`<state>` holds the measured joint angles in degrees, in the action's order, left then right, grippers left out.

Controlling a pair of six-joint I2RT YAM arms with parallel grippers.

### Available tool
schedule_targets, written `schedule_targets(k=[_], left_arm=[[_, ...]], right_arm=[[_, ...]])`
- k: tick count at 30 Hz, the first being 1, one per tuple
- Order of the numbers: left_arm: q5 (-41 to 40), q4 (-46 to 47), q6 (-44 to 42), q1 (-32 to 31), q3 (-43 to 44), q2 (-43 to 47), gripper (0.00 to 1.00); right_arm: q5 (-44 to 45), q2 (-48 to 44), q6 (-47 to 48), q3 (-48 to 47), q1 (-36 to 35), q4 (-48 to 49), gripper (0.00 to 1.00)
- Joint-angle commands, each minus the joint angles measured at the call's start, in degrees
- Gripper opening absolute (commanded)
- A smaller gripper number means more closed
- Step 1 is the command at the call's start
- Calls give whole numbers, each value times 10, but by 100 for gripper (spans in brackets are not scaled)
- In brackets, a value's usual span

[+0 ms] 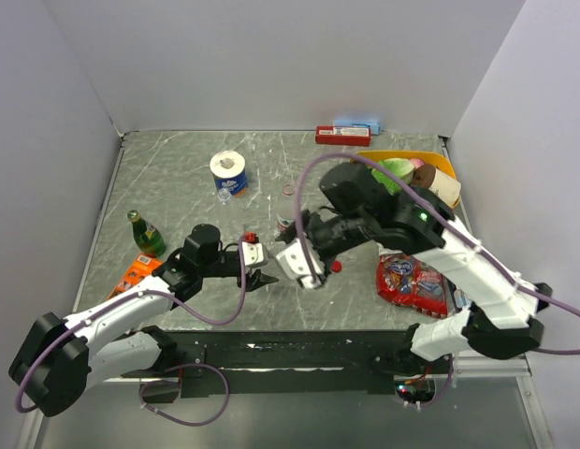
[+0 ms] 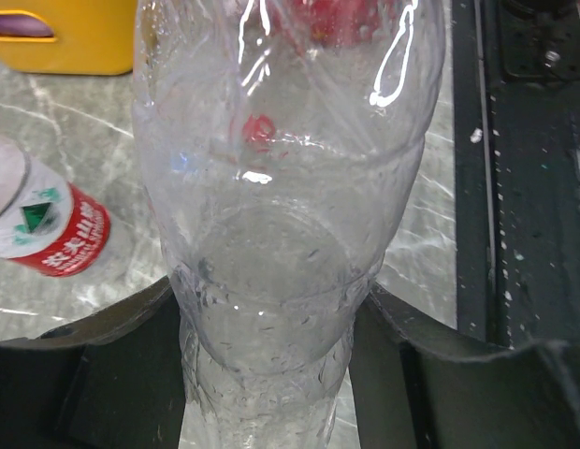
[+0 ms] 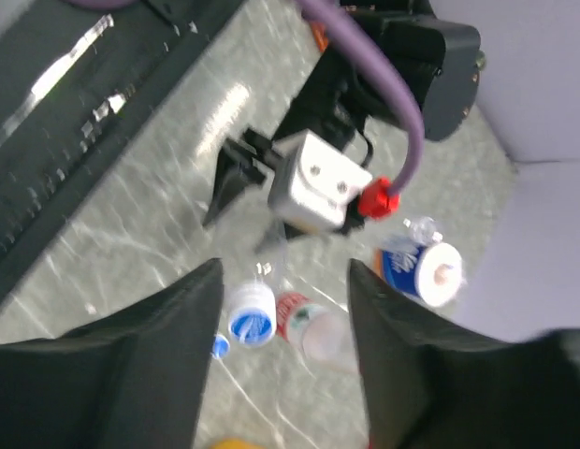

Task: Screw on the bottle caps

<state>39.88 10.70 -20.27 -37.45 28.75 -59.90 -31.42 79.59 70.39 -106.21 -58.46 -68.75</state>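
Your left fingers [image 2: 103, 374] clench a clear bottle [image 2: 271, 281] at its narrow waist. Your right fingers [image 3: 131, 374] stand parted, nothing between them, above a blue cap [image 3: 252, 321] and a red-labelled bottle [image 3: 309, 332] standing upright. A red cap [image 1: 336, 267] lies on the worktop [image 1: 178, 178], just beside them.

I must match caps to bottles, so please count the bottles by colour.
Clear: 3 (held bottle, red-label bottle, small bottle by the roll)
Green: 1 (green bottle)
Total: 4
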Motion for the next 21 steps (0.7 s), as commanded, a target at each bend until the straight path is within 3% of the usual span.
schedule_targets(k=[1, 5, 21], left_arm=[[49, -20, -28, -3, 27, 4, 1], [64, -36, -50, -3, 37, 5, 1], [81, -91, -116, -3, 64, 12, 1]], right_arm=[[61, -58, 105, 76, 3, -38, 71], [74, -74, 141, 121, 3, -46, 72], [72, -47, 138, 130, 4, -18, 64]])
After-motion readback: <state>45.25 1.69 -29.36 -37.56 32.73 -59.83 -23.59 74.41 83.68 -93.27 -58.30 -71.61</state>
